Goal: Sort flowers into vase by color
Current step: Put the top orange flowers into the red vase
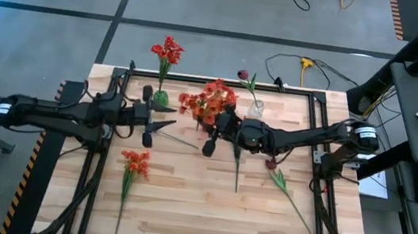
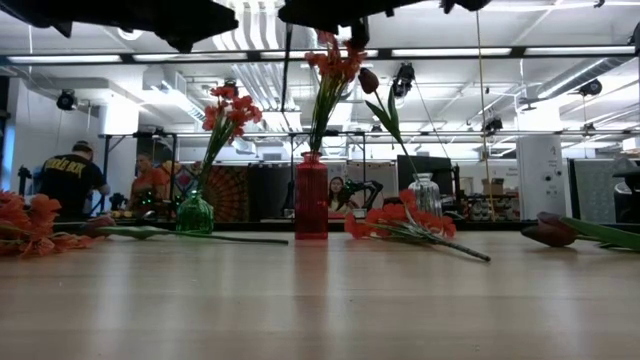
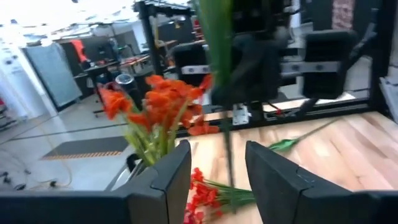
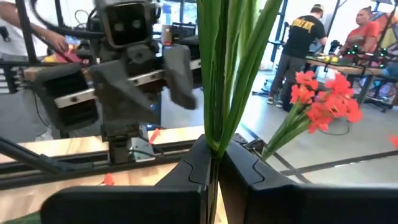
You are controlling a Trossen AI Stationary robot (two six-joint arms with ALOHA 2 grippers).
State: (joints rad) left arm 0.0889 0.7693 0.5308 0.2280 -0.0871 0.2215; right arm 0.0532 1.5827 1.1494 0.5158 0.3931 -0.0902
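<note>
Item: right gripper (image 4: 214, 168), pressed tight on green stem (image 4: 227, 68) just above red vase (image 2: 311, 196) w/ orange blooms so you can drop it in; left gripper (image 3: 217, 174) spread beside vase, holding nothing; other flowers (image 1: 136, 164) lie on table (image 1: 181, 217) nearby.
</note>
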